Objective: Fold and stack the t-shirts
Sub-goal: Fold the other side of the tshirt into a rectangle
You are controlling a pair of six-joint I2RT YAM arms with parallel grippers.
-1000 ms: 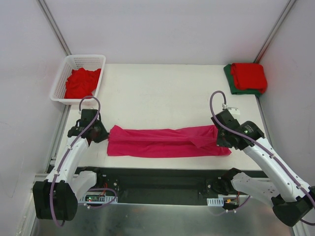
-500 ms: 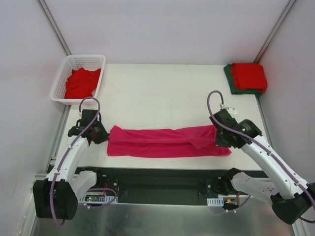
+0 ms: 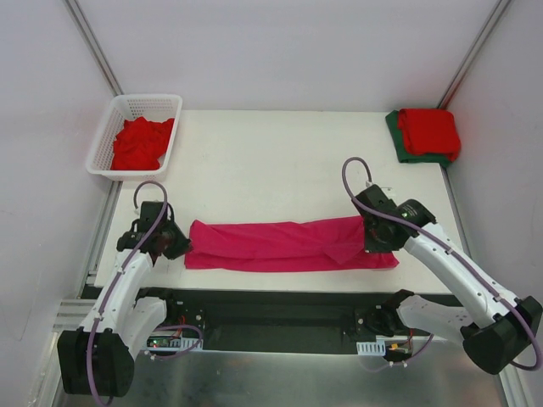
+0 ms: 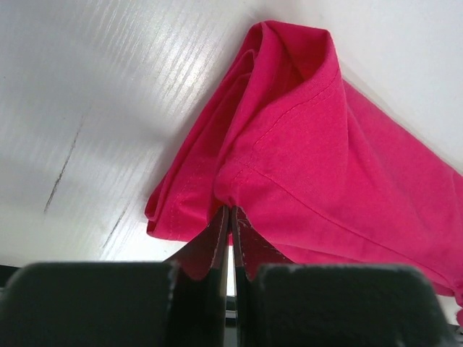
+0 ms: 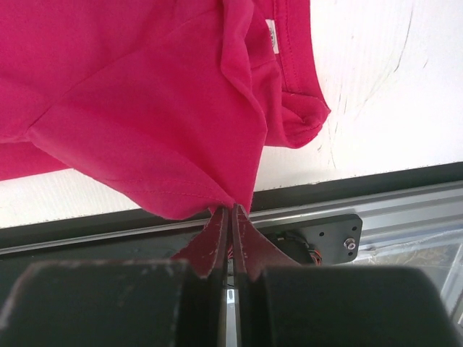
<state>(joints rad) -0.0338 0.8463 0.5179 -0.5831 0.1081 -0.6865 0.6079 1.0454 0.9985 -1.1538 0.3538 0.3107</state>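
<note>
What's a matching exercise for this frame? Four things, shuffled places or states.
Things:
1. magenta-pink t-shirt
2. white basket
3. folded red t-shirt
4. dark green t-shirt

Places or states:
a. far right, top of the stack
b. far left, holding crumpled red cloth
c. stretched along the near edge, not held at either end
d. far right, bottom of the stack

Pairs: 1-c, 2-b, 3-a, 4-d
</note>
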